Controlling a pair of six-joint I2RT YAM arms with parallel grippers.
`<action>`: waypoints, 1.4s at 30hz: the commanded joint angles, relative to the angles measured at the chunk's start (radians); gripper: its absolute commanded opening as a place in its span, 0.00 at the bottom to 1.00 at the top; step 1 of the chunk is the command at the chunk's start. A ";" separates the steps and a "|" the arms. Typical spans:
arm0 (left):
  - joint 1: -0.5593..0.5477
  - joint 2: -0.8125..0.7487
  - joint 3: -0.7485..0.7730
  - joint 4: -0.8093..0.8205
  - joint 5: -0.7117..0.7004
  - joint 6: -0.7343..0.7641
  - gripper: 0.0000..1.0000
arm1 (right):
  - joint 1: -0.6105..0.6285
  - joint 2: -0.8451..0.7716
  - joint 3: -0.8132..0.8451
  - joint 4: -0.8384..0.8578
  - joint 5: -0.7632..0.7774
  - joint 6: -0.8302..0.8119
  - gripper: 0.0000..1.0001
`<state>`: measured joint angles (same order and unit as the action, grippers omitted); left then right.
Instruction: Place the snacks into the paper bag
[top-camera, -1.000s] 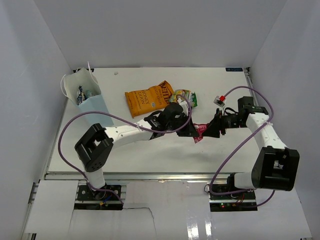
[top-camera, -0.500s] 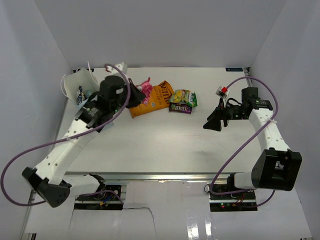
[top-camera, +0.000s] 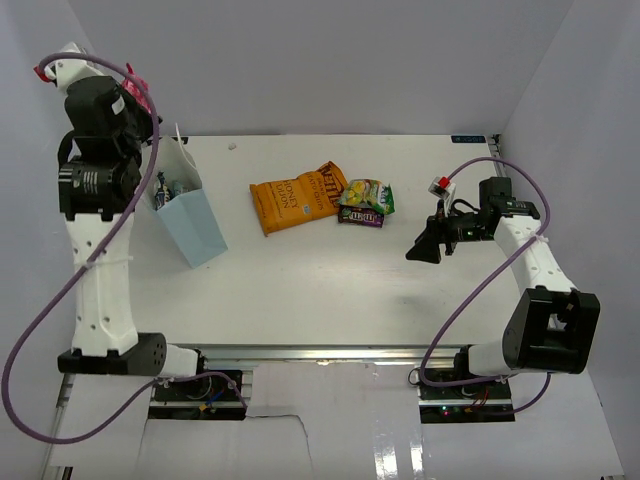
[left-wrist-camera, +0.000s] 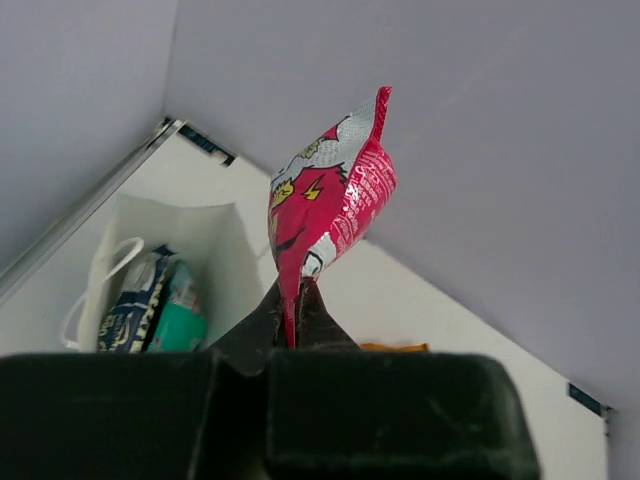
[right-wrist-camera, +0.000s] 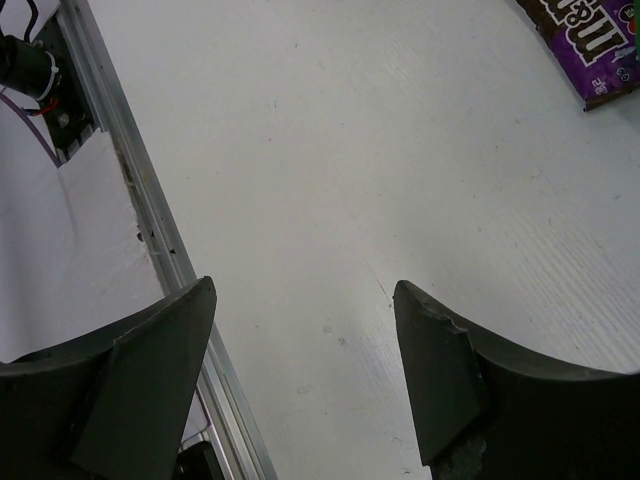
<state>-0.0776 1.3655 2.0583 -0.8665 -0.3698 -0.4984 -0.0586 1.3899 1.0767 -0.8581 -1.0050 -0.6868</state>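
Pink packet (left-wrist-camera: 335, 215) has shot up from mid-surface and now hangs high, roughly over the light-blue paper bag (top-camera: 195, 225) at the far-left corner, with the left end effector (left-wrist-camera: 290, 300) clamped on its edge. The right end effector (right-wrist-camera: 300, 295) has let go, jaws apart and empty. A drop looks next.

I saw the pink packet (left-wrist-camera: 335, 200) was glossy, crinkled film; the paper bag (top-camera: 197, 222) looked matt; the table (right-wrist-camera: 330, 130) was matt white, finely grained.

Your paper bag (top-camera: 200, 225) stands far left, two snacks (left-wrist-camera: 140, 300) inside. Right of it lies the large bag (top-camera: 295, 197), then two small packets (top-camera: 365, 203).
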 joint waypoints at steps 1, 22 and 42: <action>0.154 0.089 -0.044 -0.089 0.162 -0.038 0.00 | -0.004 -0.018 0.005 0.016 0.026 -0.005 0.78; 0.222 0.124 -0.196 -0.060 0.336 -0.009 0.71 | 0.005 0.156 0.135 0.154 0.109 0.220 0.78; 0.220 -0.621 -1.055 0.429 1.097 -0.199 0.90 | 0.157 0.580 0.489 0.418 0.515 1.084 0.84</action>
<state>0.1410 0.7444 1.0813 -0.4934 0.5938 -0.6079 0.1120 1.9480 1.5444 -0.4454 -0.6167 0.2916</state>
